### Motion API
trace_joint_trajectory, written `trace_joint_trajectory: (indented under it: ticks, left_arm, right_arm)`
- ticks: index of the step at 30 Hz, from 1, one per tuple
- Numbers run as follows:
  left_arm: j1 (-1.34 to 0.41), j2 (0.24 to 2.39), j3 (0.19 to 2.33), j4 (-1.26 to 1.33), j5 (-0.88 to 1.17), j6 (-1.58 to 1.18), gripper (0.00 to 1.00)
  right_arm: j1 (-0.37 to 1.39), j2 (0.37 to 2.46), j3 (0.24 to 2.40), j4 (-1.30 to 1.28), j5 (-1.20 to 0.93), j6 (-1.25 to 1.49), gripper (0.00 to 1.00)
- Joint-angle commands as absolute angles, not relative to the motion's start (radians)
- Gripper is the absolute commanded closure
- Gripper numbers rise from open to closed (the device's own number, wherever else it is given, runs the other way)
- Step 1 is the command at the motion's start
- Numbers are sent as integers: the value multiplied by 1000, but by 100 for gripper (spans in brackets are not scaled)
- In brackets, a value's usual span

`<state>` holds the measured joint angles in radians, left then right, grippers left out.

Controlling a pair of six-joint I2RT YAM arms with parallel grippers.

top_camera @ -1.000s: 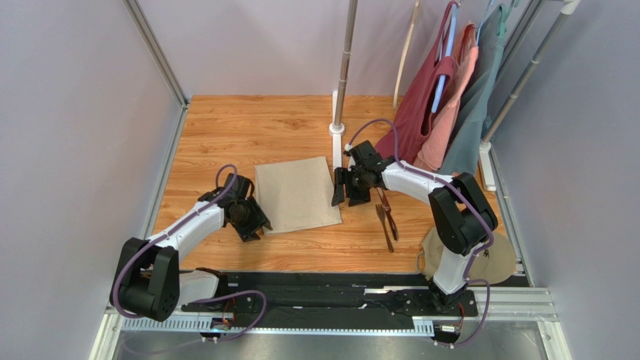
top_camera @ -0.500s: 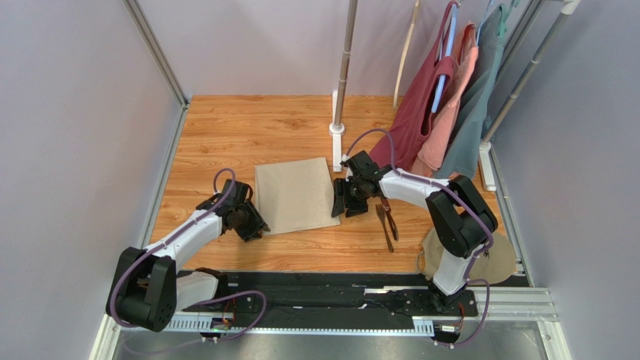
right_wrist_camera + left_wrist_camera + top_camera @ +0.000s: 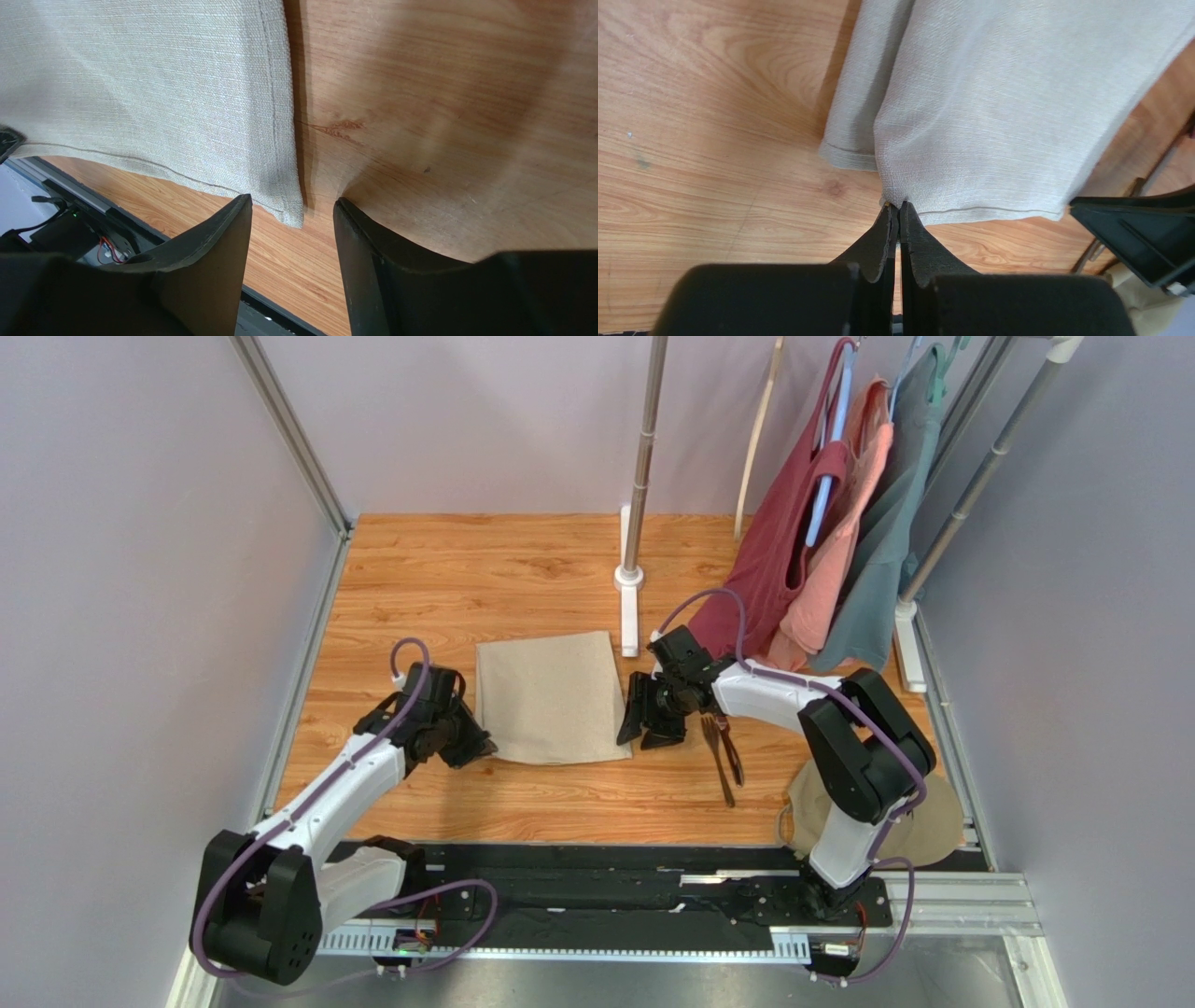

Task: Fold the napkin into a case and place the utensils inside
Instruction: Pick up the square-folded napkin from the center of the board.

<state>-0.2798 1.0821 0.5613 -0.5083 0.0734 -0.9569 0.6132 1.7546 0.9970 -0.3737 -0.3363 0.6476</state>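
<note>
The beige napkin (image 3: 550, 697) lies spread on the wooden table between both arms. My left gripper (image 3: 473, 744) is shut on its near-left corner; in the left wrist view the cloth (image 3: 990, 105) rises to the pinched tips (image 3: 898, 208), and a fold of it shows underneath. My right gripper (image 3: 640, 728) stands open over the near-right corner. That corner (image 3: 289, 208) lies on the wood between its fingers (image 3: 224, 231), and they do not touch it. The dark utensils (image 3: 721, 746) lie together just right of the right gripper. No case is formed.
A round tan disc (image 3: 898, 819) lies near the right arm's base. Maroon, salmon and grey-teal garments (image 3: 828, 546) hang at the back right. A metal pole with a white base (image 3: 630, 595) stands just beyond the napkin. A black rail (image 3: 617, 875) runs along the near edge.
My left gripper has closed on the napkin's near-left corner and pulled it slightly up. My right gripper has moved nearer, down to the near-right corner, with its jaws a little narrower.
</note>
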Motion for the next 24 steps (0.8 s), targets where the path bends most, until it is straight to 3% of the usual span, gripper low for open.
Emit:
trace_joint_trajectory:
  ticks: [1, 5, 12, 19, 24]
  left_arm:
    - [-279, 1025, 612, -520, 109, -992, 100]
    - [-278, 986, 620, -514, 152, -1051, 100]
    - [-276, 927, 643, -543, 152, -1095, 100]
    - [-276, 899, 640, -548, 149, -1109, 100]
    - [-276, 887, 608, -528, 172, -1115, 100]
  right_arm:
    - [649, 1720, 965, -365, -287, 759, 48]
    - [661, 1723, 957, -354, -294, 807, 48]
    - [660, 1703, 881, -250, -324, 940, 38]
    - [666, 1724, 880, -245, -288, 1031, 44]
    - [703, 1733, 930, -373, -152, 1035, 48]
